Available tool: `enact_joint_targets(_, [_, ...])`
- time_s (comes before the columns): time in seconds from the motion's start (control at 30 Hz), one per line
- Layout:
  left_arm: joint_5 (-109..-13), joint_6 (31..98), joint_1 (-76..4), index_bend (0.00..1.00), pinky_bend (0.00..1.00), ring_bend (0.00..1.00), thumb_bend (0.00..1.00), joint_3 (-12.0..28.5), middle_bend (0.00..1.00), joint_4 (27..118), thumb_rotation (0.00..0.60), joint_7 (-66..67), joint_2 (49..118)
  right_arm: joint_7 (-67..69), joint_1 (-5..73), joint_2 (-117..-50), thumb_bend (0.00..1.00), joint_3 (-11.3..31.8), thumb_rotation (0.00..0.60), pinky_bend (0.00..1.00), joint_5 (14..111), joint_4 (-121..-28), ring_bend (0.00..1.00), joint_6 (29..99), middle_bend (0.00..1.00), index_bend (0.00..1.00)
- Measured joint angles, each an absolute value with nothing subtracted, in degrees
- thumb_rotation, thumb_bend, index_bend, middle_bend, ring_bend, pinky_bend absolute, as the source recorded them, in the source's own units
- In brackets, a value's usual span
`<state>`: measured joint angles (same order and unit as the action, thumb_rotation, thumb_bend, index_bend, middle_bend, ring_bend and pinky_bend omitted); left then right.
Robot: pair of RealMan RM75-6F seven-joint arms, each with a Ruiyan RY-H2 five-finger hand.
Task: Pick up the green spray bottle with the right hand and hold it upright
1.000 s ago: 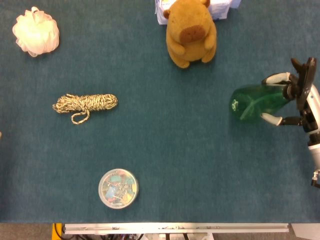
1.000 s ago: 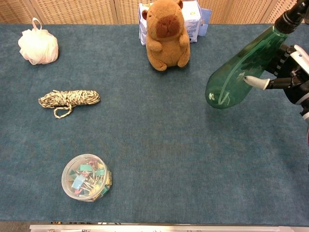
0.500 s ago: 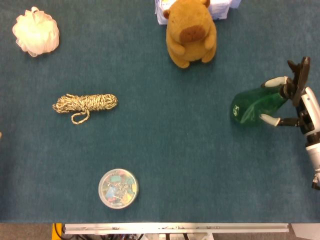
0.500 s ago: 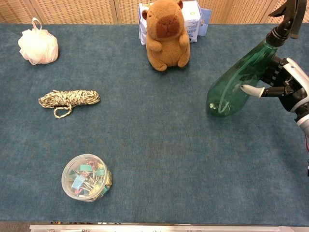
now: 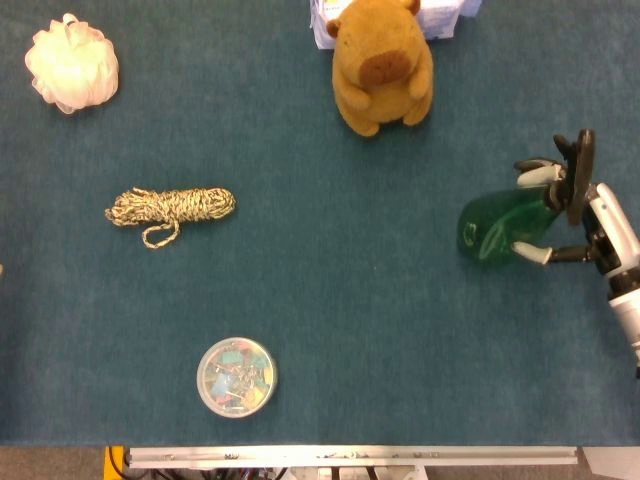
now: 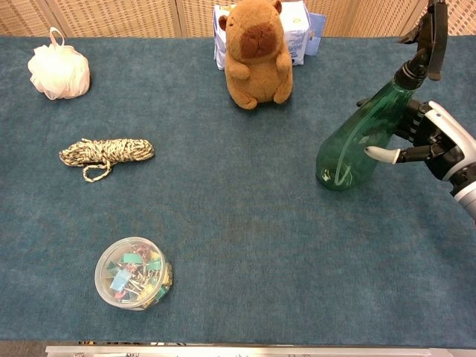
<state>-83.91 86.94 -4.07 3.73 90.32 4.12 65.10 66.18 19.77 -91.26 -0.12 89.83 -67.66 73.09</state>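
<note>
Gripping the green spray bottle [image 6: 357,141] at right of frame, the right hand [image 6: 435,141] clasped its upper body; the bottle leaned, base near the cloth. Risk judged: a loose, high grip could let it pivot or slip. Left hand unseen.

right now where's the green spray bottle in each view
Head view: the green spray bottle is at the right edge, mid-height, held by the right hand.
Chest view: the bottle is at upper right, tilted, nozzle near the top edge.
Shared landmark: the brown plush toy sits up and to the left of it in both.
</note>
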Motion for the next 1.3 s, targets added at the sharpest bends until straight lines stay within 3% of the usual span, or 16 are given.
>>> enact_joint_targets(0.1, [-83.9, 86.9, -4.1, 0.55, 0.29, 0.24, 0.04, 3.7, 0.47, 90.3, 0.6, 4.2, 65.1, 66.3, 19.8, -91.3, 0.0, -0.5, 0.6, 0.25, 90.8, -66.7, 0.08, 73.8, 0.08, 0.05])
enact_joint_targets(0.2, [-83.9, 86.9, -4.1, 0.55, 0.29, 0.24, 0.04, 3.7, 0.47, 90.3, 0.6, 4.2, 65.1, 66.1, 19.8, -91.3, 0.0, -0.6, 0.6, 0.23, 91.4, -65.9, 0.05, 74.6, 0.05, 0.0])
enact_joint_targets(0.77, [-83.8, 86.8, -4.1, 0.55, 0.29, 0.24, 0.04, 3.7, 0.47, 90.3, 0.6, 4.2, 65.1, 56.7, 17.5, -89.2, 0.0, -0.7, 0.6, 0.19, 93.9, -66.2, 0.01, 82.5, 0.03, 0.0])
enact_joint_targets(0.97, [-83.9, 86.6, -4.2, 0.55, 0.29, 0.24, 0.04, 3.7, 0.47, 90.2, 0.6, 4.6, 65.2, 43.8, 15.7, -85.7, 0.0, -0.1, 0.6, 0.19, 93.2, -69.5, 0.01, 84.8, 0.1, 0.03])
enact_joint_targets(1.3, [-83.8, 85.9, -4.7, 0.55, 0.29, 0.24, 0.04, 3.7, 0.47, 90.0, 0.6, 4.9, 65.8, 5.0, 11.7, -73.8, 0.0, 0.9, 0.6, 0.19, 85.4, -84.3, 0.01, 84.9, 0.14, 0.15])
